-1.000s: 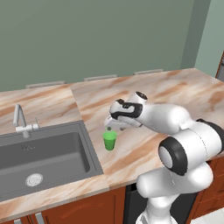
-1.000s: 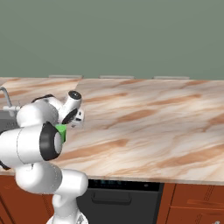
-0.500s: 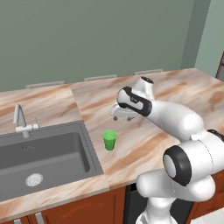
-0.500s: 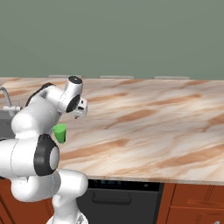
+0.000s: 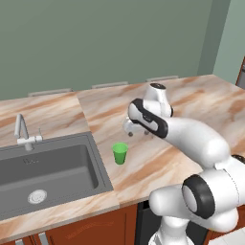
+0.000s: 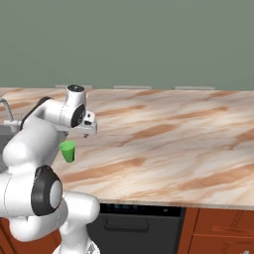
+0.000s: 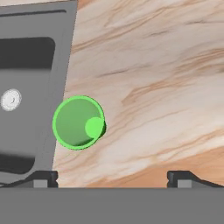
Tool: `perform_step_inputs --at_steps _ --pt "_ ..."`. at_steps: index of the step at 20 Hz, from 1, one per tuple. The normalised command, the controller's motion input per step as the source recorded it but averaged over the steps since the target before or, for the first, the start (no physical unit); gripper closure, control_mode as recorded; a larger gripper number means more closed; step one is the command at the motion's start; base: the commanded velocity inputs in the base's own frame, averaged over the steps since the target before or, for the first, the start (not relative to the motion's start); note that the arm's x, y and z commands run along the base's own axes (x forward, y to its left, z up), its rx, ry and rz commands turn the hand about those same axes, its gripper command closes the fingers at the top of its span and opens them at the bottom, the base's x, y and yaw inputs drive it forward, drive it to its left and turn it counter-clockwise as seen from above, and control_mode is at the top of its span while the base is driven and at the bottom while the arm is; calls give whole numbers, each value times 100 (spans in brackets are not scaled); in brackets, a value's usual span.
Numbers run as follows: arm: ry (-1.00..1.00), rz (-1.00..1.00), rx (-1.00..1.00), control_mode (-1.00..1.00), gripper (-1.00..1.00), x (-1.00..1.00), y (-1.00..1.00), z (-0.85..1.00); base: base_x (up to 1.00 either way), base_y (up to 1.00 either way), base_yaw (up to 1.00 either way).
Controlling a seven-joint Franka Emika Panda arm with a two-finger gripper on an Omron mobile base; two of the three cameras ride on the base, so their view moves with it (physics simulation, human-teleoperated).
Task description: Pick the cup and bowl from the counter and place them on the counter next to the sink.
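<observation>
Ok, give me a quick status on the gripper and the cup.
Gripper open, empty, above the counter. Cup upright beside the sink. Nothing in the way.

Cup [image 5: 120, 153] on counter [image 5: 158, 158] beside sink [image 5: 48, 172]

Looking forward and down from behind the arm, left and right, over the same counter [image 5: 158, 162] with the cup [image 5: 120, 153] mid-frame left, then straight down from close above, cup at left of centre.

Green cup [image 7: 78, 123] upright on counter [image 7: 157, 87], just beside sink [image 7: 30, 65]; fingers [image 7: 43, 178] spread wide, apparently empty
</observation>
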Motion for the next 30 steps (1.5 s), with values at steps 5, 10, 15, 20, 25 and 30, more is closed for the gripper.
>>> perform_step_inputs --at_steps 5,10,15,20,25,30 --pt "-11 -7 0 -100 -100 -60 -10 0 0 0 0" --pt "-11 -11 0 -100 -100 -67 -17 0 0 0 0" --pt "0 -4 -1 -100 -100 -6 0 0 0 0 0" --pt "0 0 0 -100 -100 0 0 0 0 0 0" --pt "0 0 0 100 -100 0 0 0 0 0 0" --pt "0 0 0 100 -100 0 0 0 -50 0 1"
